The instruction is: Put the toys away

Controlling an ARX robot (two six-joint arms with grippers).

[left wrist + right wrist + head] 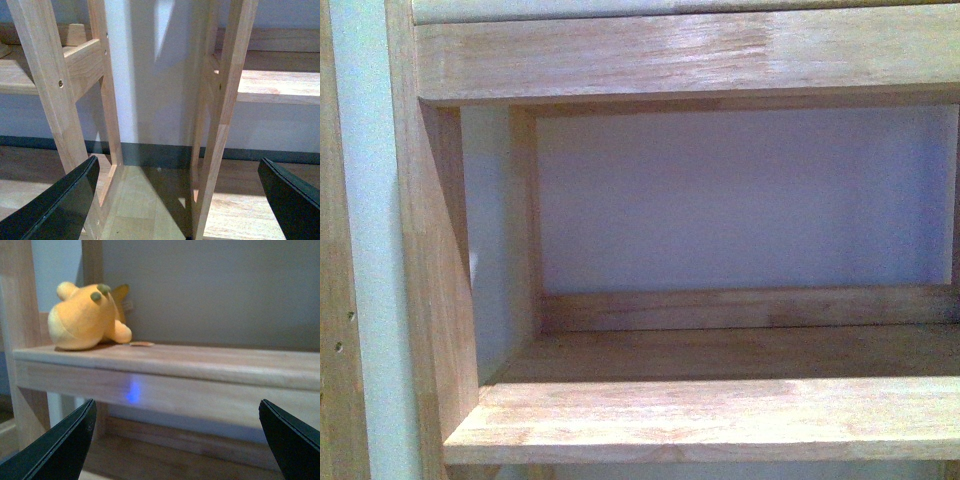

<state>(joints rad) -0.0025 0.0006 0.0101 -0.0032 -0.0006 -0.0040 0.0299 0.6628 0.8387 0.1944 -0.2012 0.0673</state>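
The wooden shelf unit fills the front view: a plank at the bottom, another board across the top, an upright post on the left, and a pale wall behind. The compartment between the two boards holds nothing in this view, and neither arm shows here. No writing or label can be read anywhere on the wood.

In the left wrist view, the left gripper has its two dark fingers spread wide apart, with nothing between them. It faces the gap between two wooden uprights, with shelf boards running off from each, a dark baseboard below the wall and a light wood floor under the uprights.

In the right wrist view, the plush toy, orange-yellow with a paler muzzle and small dark spots, lies on its side on a shelf board, close to that board's corner post. A small flat tag lies on the board just beside the toy. A faint blue glow shows on the board's front edge. The right gripper sits lower than the board and well apart from the toy, its fingers spread wide and empty.
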